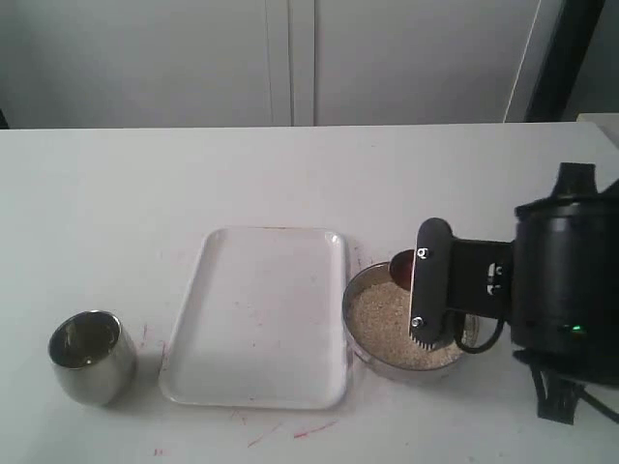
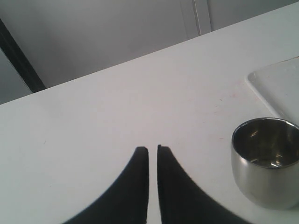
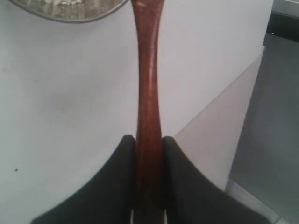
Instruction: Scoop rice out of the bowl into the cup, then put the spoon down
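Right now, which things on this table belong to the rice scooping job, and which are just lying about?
In the job: rice, bowl, cup, spoon, right tool clamped on the spoon's handle.
Lying about: white tray between cup and bowl; left tool, partly open and empty, near the cup.

Plain white table [image 1: 193, 174], a few faint red scuffs [image 1: 314, 428] on it. Behind it pale grey wall panels [image 1: 145, 58] with vertical seams, a dark post [image 1: 566, 58] far right. Soft, even light.
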Tool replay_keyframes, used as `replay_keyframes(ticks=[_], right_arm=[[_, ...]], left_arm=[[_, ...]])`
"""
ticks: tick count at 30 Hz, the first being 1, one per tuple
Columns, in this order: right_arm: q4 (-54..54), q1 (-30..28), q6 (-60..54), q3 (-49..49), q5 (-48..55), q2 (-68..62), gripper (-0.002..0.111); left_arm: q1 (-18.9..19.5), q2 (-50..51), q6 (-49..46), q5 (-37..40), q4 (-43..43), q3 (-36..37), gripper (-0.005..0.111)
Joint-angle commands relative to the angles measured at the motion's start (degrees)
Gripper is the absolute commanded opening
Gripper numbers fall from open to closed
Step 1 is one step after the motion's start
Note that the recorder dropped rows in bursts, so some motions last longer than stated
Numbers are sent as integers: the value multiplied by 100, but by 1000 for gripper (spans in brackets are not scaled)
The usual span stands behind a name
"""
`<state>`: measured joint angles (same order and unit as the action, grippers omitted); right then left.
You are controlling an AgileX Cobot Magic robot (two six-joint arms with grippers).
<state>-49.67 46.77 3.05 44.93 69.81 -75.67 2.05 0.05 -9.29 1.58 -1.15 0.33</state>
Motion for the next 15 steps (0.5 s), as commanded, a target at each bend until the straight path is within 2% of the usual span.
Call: replay_keyframes(ticks=[1, 15], right_arm=[[-614, 17, -38, -16, 15, -381, 0], [-1434, 6, -305, -16, 15, -1186, 0]], left_arm=[[-16, -5, 8, -34, 64, -33, 14], [-16, -5, 8, -34, 64, -33, 14]])
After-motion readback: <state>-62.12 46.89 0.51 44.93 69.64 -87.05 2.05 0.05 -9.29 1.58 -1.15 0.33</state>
